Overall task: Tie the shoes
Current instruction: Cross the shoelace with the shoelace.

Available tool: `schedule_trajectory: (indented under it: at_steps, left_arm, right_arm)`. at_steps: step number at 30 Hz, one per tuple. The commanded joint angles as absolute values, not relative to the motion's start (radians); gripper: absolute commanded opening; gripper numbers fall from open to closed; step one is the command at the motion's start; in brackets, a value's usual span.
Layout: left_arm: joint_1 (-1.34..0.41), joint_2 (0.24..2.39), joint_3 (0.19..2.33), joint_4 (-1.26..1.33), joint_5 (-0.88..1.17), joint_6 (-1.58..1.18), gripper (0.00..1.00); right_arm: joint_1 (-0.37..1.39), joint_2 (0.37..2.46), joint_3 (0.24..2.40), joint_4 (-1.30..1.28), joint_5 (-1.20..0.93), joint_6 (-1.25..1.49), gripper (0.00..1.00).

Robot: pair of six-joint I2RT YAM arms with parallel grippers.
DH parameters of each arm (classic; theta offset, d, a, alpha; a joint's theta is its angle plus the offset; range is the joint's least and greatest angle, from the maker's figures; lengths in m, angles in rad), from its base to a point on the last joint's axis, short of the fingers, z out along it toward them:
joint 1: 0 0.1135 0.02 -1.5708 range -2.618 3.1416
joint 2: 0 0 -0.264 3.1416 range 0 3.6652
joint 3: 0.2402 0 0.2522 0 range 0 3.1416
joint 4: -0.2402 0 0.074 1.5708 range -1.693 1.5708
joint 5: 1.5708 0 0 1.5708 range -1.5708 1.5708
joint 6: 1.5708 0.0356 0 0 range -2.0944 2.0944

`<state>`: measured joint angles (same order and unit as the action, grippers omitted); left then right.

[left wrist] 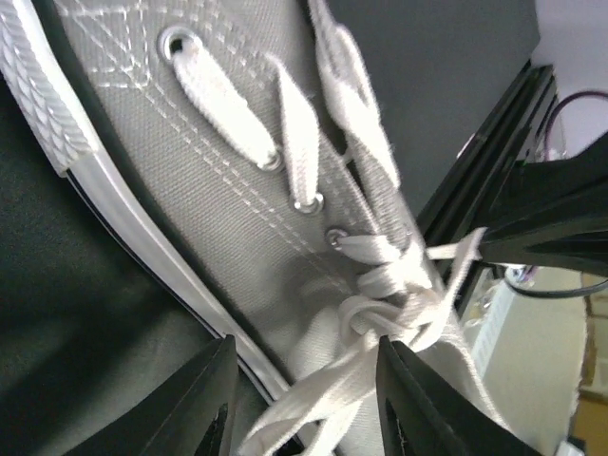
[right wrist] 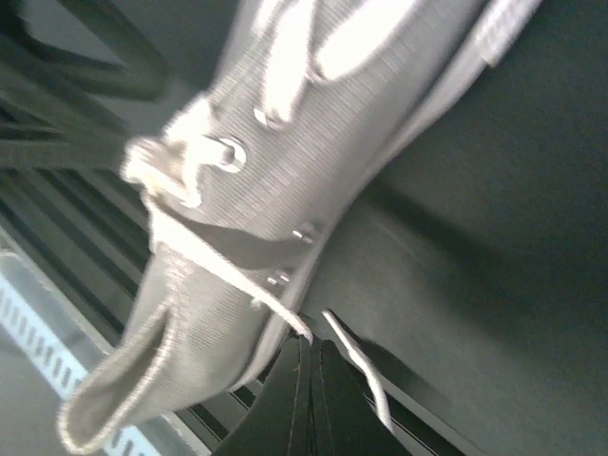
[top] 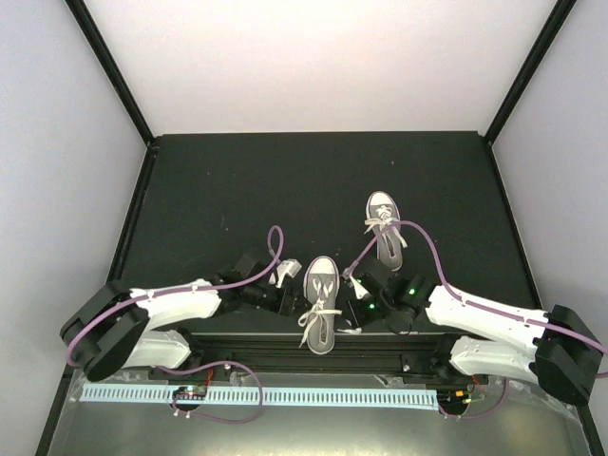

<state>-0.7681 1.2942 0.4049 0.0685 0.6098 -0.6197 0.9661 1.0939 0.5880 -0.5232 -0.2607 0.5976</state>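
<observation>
Near shoe (top: 321, 313) at six o'clock is loosely knotted, left claw (left wrist: 304, 385) apart at its nine, right claw (right wrist: 309, 347) pinching a lace (right wrist: 223, 271) at three; far shoe (top: 385, 226) seems untied.

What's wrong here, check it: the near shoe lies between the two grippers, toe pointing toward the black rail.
Only the toe direction is wrong. The top external view shows the near shoe between the left gripper and right gripper, toe pointing away from the black rail, heel toward it.
</observation>
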Motion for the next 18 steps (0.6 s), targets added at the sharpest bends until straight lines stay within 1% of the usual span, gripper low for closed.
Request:
schedule_trajectory:
  at_steps: [1,3,6,18]
  left_arm:
    - [-0.775,1.208,0.410,0.081,0.564,-0.647,0.46]
    - [-0.775,1.189,0.414,0.069,0.559,-0.649,0.48]
    - [-0.775,1.189,0.413,0.070,0.564,-0.655,0.49]
    - [-0.780,1.356,0.426,0.091,0.618,-0.648,0.42]
  right_arm:
    - [0.962,1.049,0.557,-0.606,-0.188,0.656,0.02]
    - [0.962,1.021,0.557,-0.634,-0.159,0.676,0.02]
    - [0.961,0.981,0.560,-0.661,-0.123,0.701,0.02]
    - [0.959,0.976,0.562,-0.653,-0.111,0.722,0.02]
